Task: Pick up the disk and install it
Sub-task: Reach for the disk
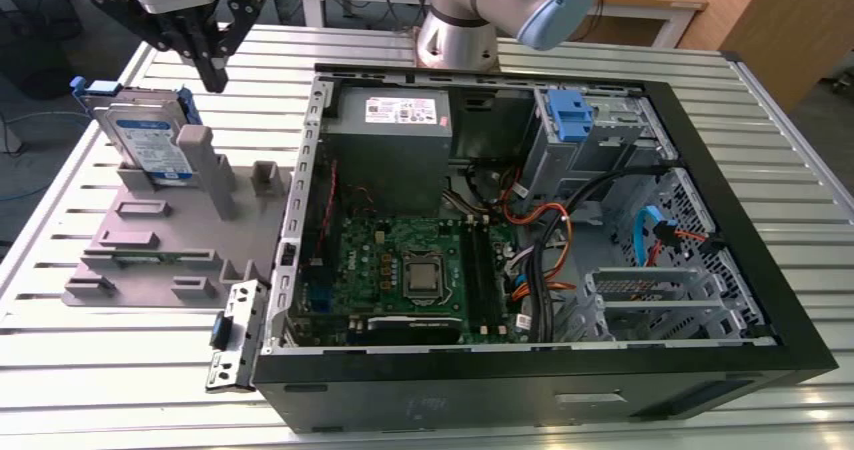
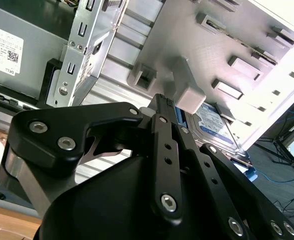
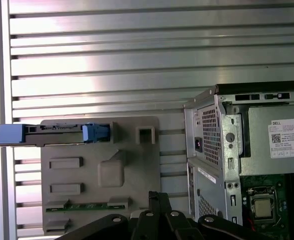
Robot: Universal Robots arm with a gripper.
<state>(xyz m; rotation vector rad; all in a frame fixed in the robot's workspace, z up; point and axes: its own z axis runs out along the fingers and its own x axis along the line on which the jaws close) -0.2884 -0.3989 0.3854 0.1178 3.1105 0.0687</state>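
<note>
The disk (image 1: 148, 136) is a silver drive with a blue-and-white label in a blue carrier bracket. It stands on edge in a slot at the far end of the grey fixture plate (image 1: 140, 240). My gripper (image 1: 214, 78) hangs above it, a little toward the exterior view's right, fingers shut together with nothing between them and apart from the disk. In the first wrist view the disk (image 3: 51, 134) shows edge-on, blue at both ends, and the fingertips (image 3: 159, 199) sit over the fixture plate (image 3: 101, 175). In the second wrist view the disk's label (image 2: 214, 122) shows past the fingers (image 2: 165, 107).
An open computer case (image 1: 747, 300) lies on the slatted metal table (image 1: 80, 370), on the exterior view's right of the fixture. Inside it are a grey power supply (image 1: 390, 130), a motherboard (image 1: 400, 270), loose cables and a metal bay with a blue latch (image 1: 571, 115). A grey post (image 1: 214, 170) stands beside the disk.
</note>
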